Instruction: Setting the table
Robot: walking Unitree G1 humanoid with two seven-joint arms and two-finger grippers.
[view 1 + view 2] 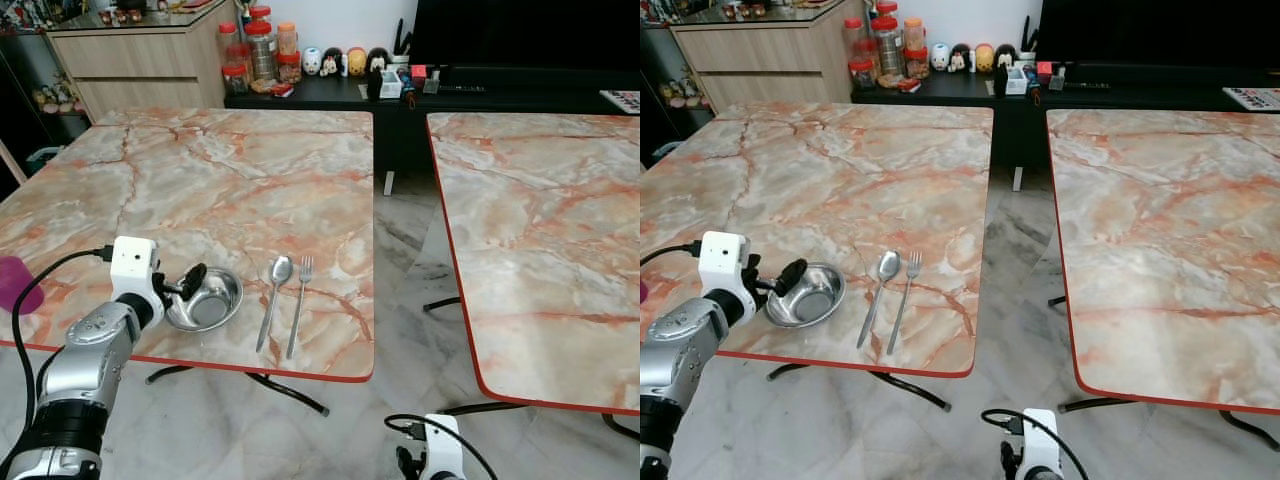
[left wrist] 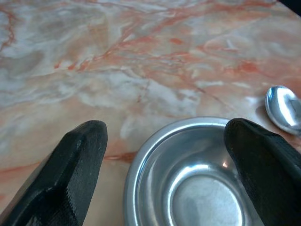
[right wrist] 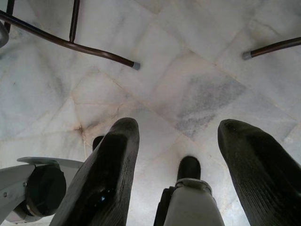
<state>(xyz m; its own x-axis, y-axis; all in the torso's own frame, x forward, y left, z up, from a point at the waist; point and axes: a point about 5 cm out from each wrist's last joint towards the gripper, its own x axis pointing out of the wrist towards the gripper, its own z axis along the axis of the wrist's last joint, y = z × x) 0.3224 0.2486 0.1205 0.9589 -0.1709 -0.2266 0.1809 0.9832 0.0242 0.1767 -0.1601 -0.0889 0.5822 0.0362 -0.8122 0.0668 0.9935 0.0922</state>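
claw (image 1: 190,283) on left arm wide open, straddling bowl (image 1: 208,300) rim

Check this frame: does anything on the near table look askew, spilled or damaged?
Nothing stands out. The bowl sits upright near the table's front edge, with the spoon and fork lying side by side beside it, roughly parallel. The left gripper is open around the bowl's rim. No spills or damage show.
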